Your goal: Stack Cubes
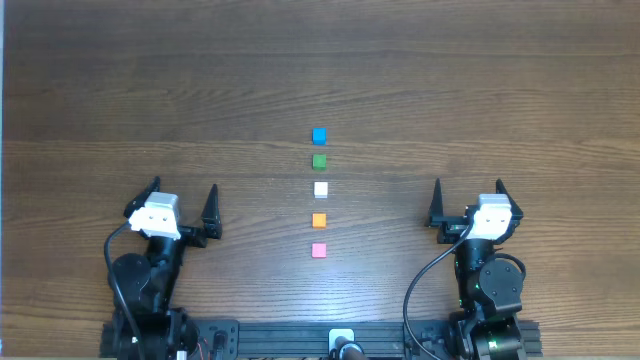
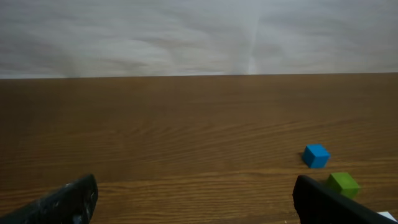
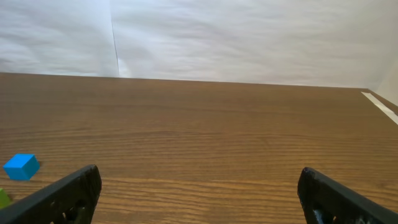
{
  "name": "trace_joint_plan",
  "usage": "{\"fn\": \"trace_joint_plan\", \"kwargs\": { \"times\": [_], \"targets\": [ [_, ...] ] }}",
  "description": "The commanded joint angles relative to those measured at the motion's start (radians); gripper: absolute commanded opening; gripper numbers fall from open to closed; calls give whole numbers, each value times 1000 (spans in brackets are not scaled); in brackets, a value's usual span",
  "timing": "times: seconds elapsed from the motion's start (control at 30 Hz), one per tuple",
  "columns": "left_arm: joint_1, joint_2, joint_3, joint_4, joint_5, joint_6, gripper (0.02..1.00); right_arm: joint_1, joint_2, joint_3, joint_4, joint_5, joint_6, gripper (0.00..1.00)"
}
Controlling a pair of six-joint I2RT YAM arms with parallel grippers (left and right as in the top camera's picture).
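Dark wood table point(image 1: 150, 90) — white wall point(image 2: 186, 31) behind; five cubes in row.

Five cubes point(image 1: 320, 190) in single file on the table point(image 1: 150, 80), midway between left claw point(image 1: 184, 190) and right claw point(image 1: 468, 186)

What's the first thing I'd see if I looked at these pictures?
A neat line of five little cubes runs up the middle of the wooden table: blue cube, green cube, white cube, orange cube, then pink cube. The left tool and right tool sit open on either side.
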Motion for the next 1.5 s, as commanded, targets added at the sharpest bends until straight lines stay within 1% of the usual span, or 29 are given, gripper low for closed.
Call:
{"fn": "trace_joint_plan", "kwargs": {
  "times": [0.03,1.37,1.43,1.5],
  "targets": [
    [-4,-7,-5,-1,9,15,1000,-6,-11,-9,0,-11,-5,993],
    [-4,-7,-5,-2,14,7,1000,-6,-11,-9,0,-11,-5,993],
    [-4,-7,-5,1,17,-31,1000,-6,-11,-9,0,-11,-5,993],
    [-4,0,0,17,17,-120,998,-6,-11,-9,0,-11,-5,993]
  ]
}}
